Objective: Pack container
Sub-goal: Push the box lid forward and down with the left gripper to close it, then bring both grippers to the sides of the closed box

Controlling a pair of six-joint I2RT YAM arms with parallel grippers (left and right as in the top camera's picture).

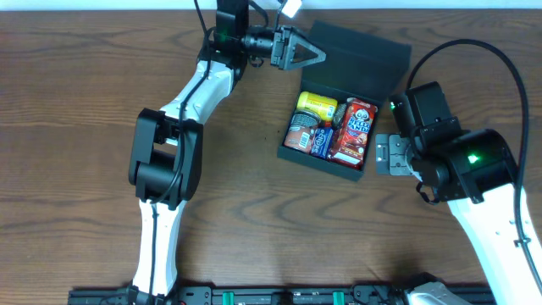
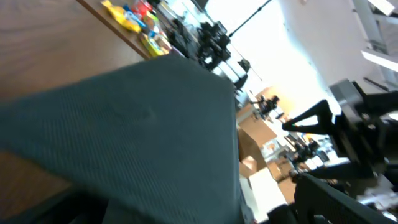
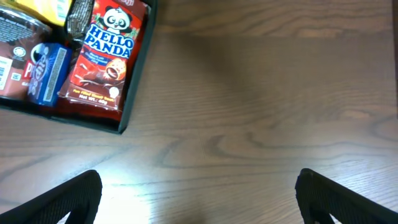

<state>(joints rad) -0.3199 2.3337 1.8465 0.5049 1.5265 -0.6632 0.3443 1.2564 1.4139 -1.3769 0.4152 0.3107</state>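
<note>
The dark teal-black container (image 1: 315, 160) sits at the table's middle with its flap lid (image 1: 362, 52) raised at the back. Inside lie a yellow can (image 1: 316, 105), a red Hello Panda box (image 1: 354, 130), a dark round can (image 1: 300, 134) and a blue packet (image 1: 323, 141). My left gripper (image 1: 313, 52) is open at the lid's left corner. In the left wrist view the blurred lid (image 2: 143, 137) fills about a third of the frame. My right gripper (image 1: 385, 158) is open and empty over bare table (image 3: 199, 199), just right of the container (image 3: 137, 74).
The wooden table (image 1: 254, 220) surrounds the container. In the left wrist view, colourful snack items (image 2: 134, 18) lie at a far table edge, with room clutter beyond.
</note>
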